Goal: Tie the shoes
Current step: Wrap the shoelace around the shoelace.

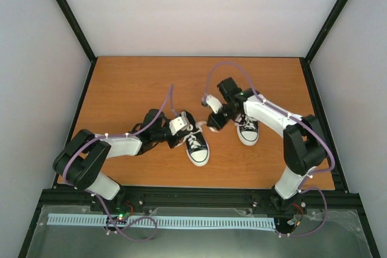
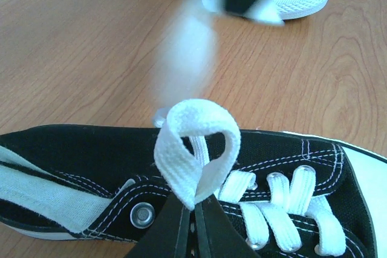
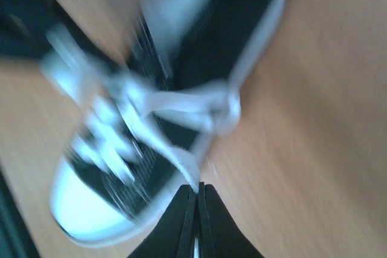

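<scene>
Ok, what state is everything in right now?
Left fingers: shut on lace loop.
Right fingers: shut on lace strand; view blurred.
Left shoe: upright, bow unfinished.
Right shoe: upright; laces too small to judge.

Both arms inward; left hand [image 2: 195, 209] and right hand [image 3: 197, 193] tightly closed.
</scene>
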Tool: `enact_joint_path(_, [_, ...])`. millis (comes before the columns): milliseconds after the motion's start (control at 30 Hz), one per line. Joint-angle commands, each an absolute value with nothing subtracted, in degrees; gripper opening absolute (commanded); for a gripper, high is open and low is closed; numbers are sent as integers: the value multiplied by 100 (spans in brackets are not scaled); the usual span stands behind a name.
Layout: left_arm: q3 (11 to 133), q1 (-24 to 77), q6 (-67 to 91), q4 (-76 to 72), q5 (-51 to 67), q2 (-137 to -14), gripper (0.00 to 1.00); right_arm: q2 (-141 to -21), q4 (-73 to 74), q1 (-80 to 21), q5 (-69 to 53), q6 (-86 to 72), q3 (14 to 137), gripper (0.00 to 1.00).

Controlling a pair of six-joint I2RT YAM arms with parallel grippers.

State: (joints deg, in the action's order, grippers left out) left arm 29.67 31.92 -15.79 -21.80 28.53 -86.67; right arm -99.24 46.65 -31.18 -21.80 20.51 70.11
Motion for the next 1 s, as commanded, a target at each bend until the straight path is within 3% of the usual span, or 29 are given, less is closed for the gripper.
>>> enact_joint_path(0, [2901,3226,-1840,-2259,2860,-8484,1,-9787,2135,-3058,-4826,-645,7442,3])
enact_joint_path(100, [2868,3226,-1916,-2234,2841,-8401,1,-10389,1447,-3150,-4906,-1845,7990,3])
enact_joint_path(267, [2813,3226,-1976,-2232,2831,-8354,1,-11432,1789,-3688,-4438,-1966,9276,3])
enact_joint_path(400, [2804,3230,-1960,-2250,2812,-8296,1,-11723,1838,-3820,-4441,-2158,9530,3])
enact_joint_path(467, [2787,3226,-1958,-2265,2834,-8295,1,-11716,1941,-3857,-4390,-2105,9528,13])
enact_joint_path(533, [2770,3226,-1953,-2268,2837,-8295,1,-11708,2149,-3858,-4372,-1959,9578,34])
enact_joint_path(633, [2766,3226,-1934,-2273,2815,-8298,1,-11676,2549,-3816,-4295,-1699,9823,47])
enact_joint_path(967, [2794,3226,-1742,-2277,2785,-8257,1,-11503,3913,-3295,-4166,-956,10565,59])
